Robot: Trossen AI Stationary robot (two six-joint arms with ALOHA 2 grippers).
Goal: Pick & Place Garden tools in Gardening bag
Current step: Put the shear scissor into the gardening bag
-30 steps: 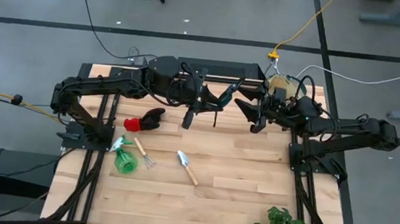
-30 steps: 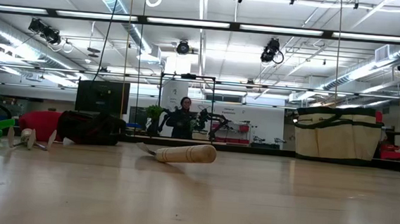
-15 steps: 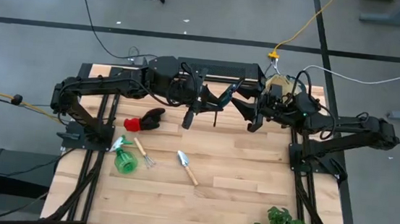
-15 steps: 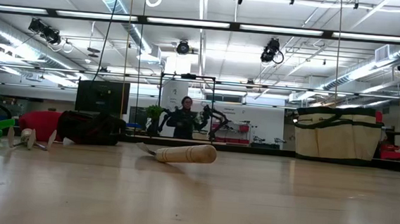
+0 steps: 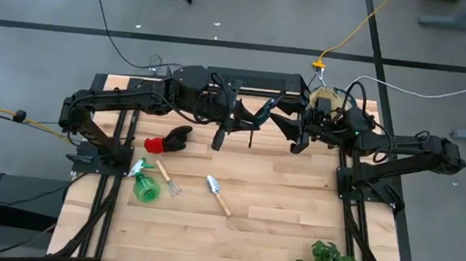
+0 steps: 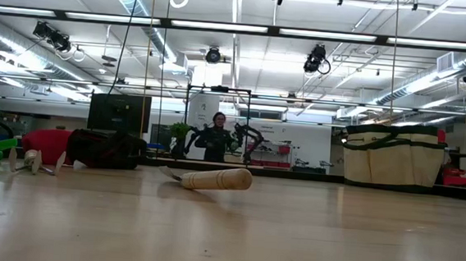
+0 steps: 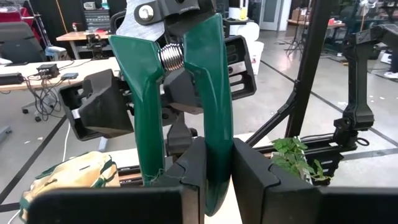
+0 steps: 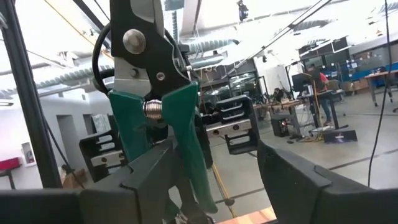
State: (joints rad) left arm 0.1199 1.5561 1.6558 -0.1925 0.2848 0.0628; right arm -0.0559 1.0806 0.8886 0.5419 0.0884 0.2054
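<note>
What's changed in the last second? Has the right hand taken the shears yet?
Not yet. The right hand edged toward the pruning shears, then eased back a touch; it is open by the green handles. The left hand has kept its grip on the shears. The glove, spray bottle, rake, trowel and gardening bag have not moved.

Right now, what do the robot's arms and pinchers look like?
Both arms are dark, almost black, built from chunky jointed pieces with black cables looping along them. The left gripper and the right gripper each end in two thick, blocky, matte dark fingers with flat faces. No stickers or markings show.
</note>
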